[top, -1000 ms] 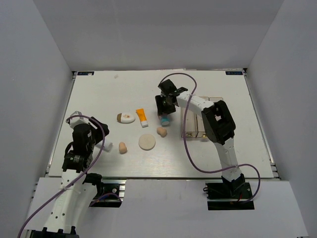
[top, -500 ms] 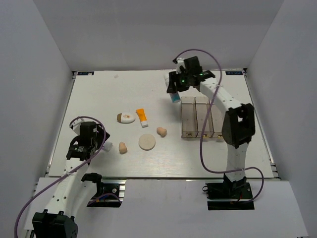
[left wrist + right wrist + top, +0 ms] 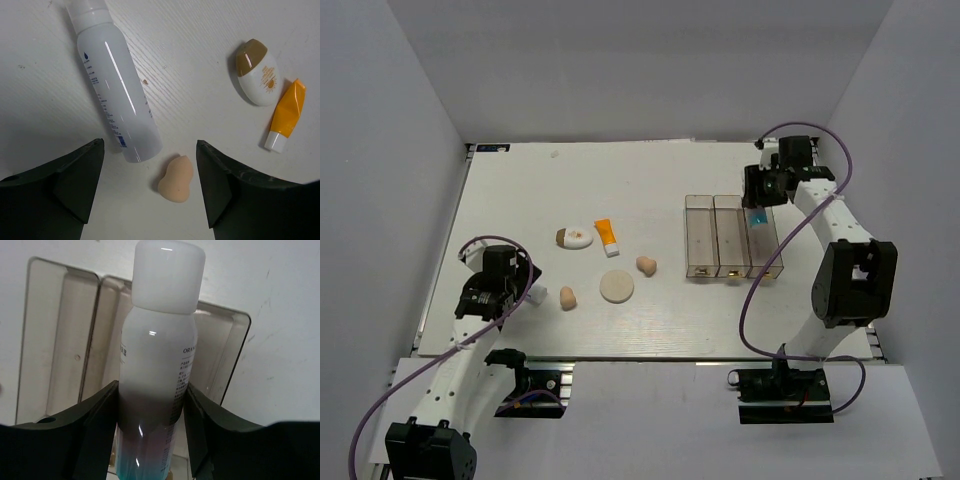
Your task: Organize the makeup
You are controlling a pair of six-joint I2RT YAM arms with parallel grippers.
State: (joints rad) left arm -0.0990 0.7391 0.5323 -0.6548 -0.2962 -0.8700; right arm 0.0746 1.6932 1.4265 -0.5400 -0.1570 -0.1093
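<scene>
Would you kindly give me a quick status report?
Right hand shut on white-teal bottle, above organizer. Left hand open over peach sponge. Nothing in the way.

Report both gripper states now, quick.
The left gripper is open, holding nothing.
The right gripper is closed on the pink-white-blue bottle, over the organizer.

The bottle (image 3: 160, 365) in the black right gripper (image 3: 152, 405) has a white cap and a white body shading through dusky pink to teal, with fine dark print. The organizer (image 3: 60, 330) beyond it is clear, tinted smoky brown. Ahead of the black left gripper (image 3: 150, 170) lie a white spray bottle (image 3: 117, 95) with blue print, a peach sponge (image 3: 176, 178), a white compact (image 3: 259, 72) with a brown cap and orange markings, and an orange tube (image 3: 286, 115) with a white cap, all on a white, finely grained table (image 3: 200, 30).
</scene>
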